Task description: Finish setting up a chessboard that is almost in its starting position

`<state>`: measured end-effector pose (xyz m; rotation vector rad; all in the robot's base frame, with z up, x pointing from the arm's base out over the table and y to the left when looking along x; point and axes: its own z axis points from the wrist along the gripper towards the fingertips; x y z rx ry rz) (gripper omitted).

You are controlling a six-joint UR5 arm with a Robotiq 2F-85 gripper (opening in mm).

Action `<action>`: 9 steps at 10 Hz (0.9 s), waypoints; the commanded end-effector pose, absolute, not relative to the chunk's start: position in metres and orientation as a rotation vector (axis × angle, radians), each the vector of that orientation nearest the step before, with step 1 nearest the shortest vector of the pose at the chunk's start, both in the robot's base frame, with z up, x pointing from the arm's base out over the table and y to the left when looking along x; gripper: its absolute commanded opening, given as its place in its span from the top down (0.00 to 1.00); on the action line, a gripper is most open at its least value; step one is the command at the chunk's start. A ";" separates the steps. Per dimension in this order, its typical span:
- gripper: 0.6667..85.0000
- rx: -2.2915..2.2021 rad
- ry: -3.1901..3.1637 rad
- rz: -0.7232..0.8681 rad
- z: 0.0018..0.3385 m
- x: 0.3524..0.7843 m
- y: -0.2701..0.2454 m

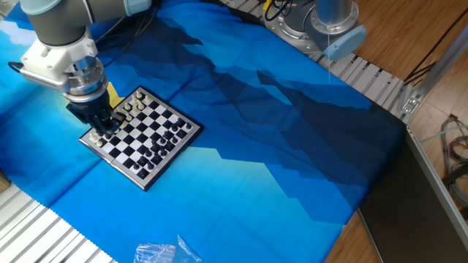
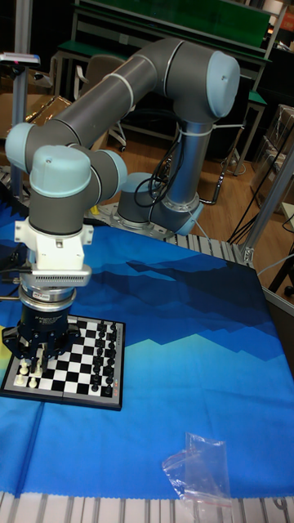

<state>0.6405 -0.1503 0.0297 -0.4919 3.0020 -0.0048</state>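
The chessboard (image 1: 146,139) lies on the blue cloth at the left, and the tall fixed view shows the chessboard (image 2: 86,372) at lower left. Cream pieces (image 1: 130,108) line its left side and black pieces (image 1: 167,142) its right side. My gripper (image 1: 104,126) points straight down over the board's near-left corner, among the cream pieces. In the tall fixed view the gripper (image 2: 37,357) has its fingers close together, with small cream pieces (image 2: 29,377) just below them. It looks slightly open, and I cannot see any piece held between the fingers.
A clear plastic bag (image 1: 162,253) lies at the cloth's front edge, also visible as the bag (image 2: 200,470) in the tall fixed view. The arm's base (image 1: 322,29) stands at the back right. Ribbed metal table edges (image 1: 44,234) border the cloth.
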 end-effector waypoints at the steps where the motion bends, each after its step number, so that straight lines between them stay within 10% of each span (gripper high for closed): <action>1: 0.73 -0.474 2.993 -0.005 0.034 0.643 -0.149; 9: 0.73 -0.445 3.022 -0.047 0.070 0.625 -0.147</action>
